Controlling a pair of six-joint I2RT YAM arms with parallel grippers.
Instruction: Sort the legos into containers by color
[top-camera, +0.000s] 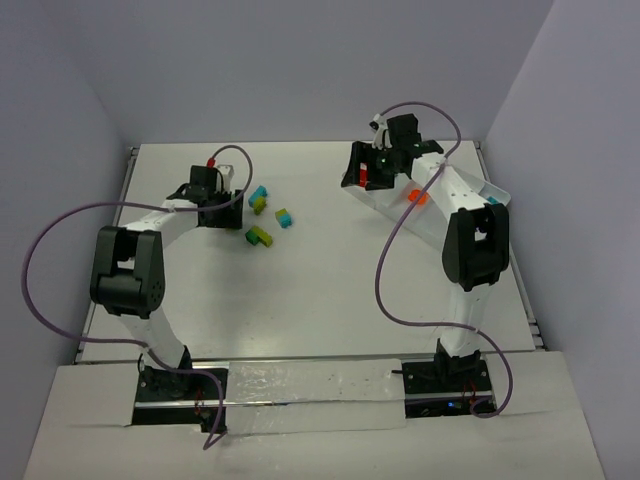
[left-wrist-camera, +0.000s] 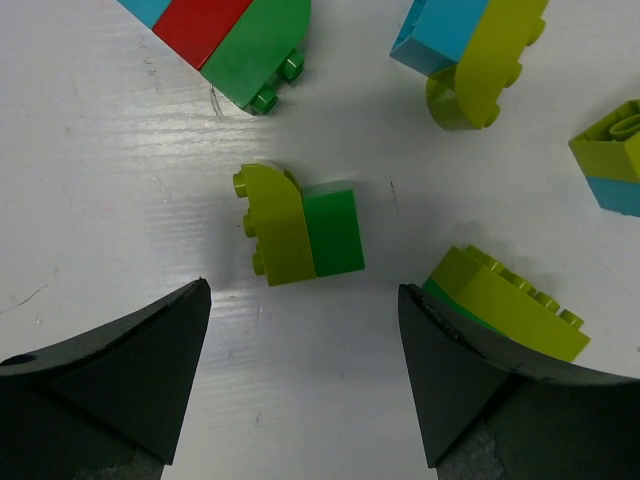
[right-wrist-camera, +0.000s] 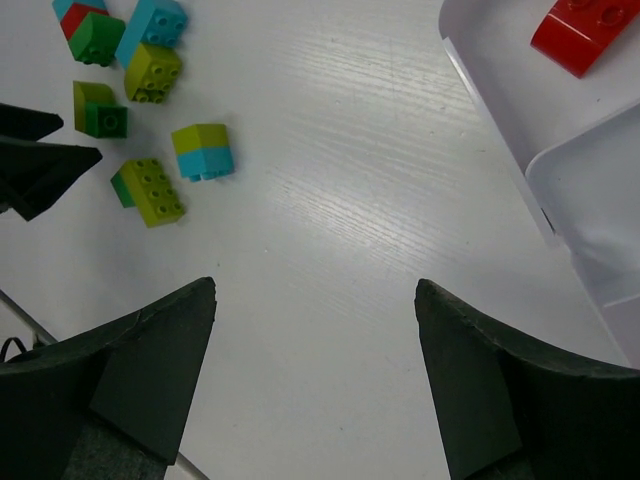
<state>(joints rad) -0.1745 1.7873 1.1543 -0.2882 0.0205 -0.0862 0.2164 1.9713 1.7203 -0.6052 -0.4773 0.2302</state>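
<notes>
Loose legos lie on the white table in front of my left gripper (left-wrist-camera: 304, 288), which is open just short of a yellow-green and green brick (left-wrist-camera: 300, 238) (top-camera: 258, 207). A flat yellow-green brick on green (left-wrist-camera: 510, 300) lies against its right finger. A red, green and cyan piece (left-wrist-camera: 225, 25), a cyan and yellow-green piece (left-wrist-camera: 470, 50) and a yellow-green brick on cyan (left-wrist-camera: 610, 160) lie beyond. My right gripper (right-wrist-camera: 315, 284) (top-camera: 368, 172) is open and empty over bare table beside the white tray (right-wrist-camera: 480, 100) (top-camera: 395, 210). A red brick (right-wrist-camera: 580, 30) lies in the tray's containers.
An orange brick (top-camera: 418, 197) and a cyan one (top-camera: 492, 200) show in the tray by the right arm. The left gripper's fingers (right-wrist-camera: 40, 160) show at the left edge of the right wrist view, next to the brick cluster (right-wrist-camera: 140, 90). Purple cables loop from both arms.
</notes>
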